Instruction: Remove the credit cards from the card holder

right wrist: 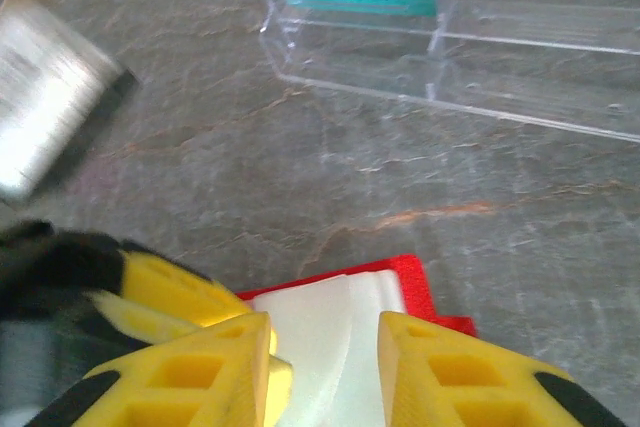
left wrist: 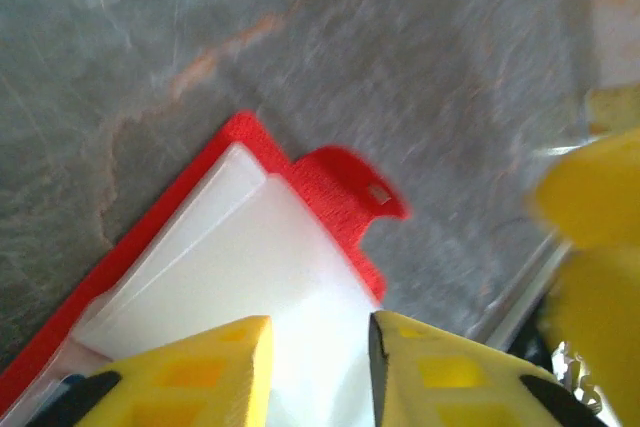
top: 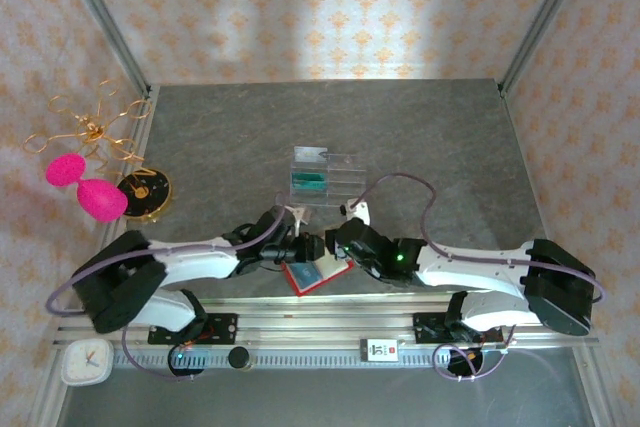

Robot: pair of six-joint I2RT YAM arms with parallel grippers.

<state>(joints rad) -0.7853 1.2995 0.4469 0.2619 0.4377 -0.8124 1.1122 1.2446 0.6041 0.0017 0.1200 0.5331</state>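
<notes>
Now the yellow-fingered left gripper and right gripper stand slightly parted, clutching nothing, above the small red folding wallet at the grey table's near edge. Best pin its left side, pinch the whitish plastic card, and ease it out.

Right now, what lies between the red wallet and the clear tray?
Nothing. In the right wrist view, the stretch from the wallet up to the tray is bare grey table.
</notes>
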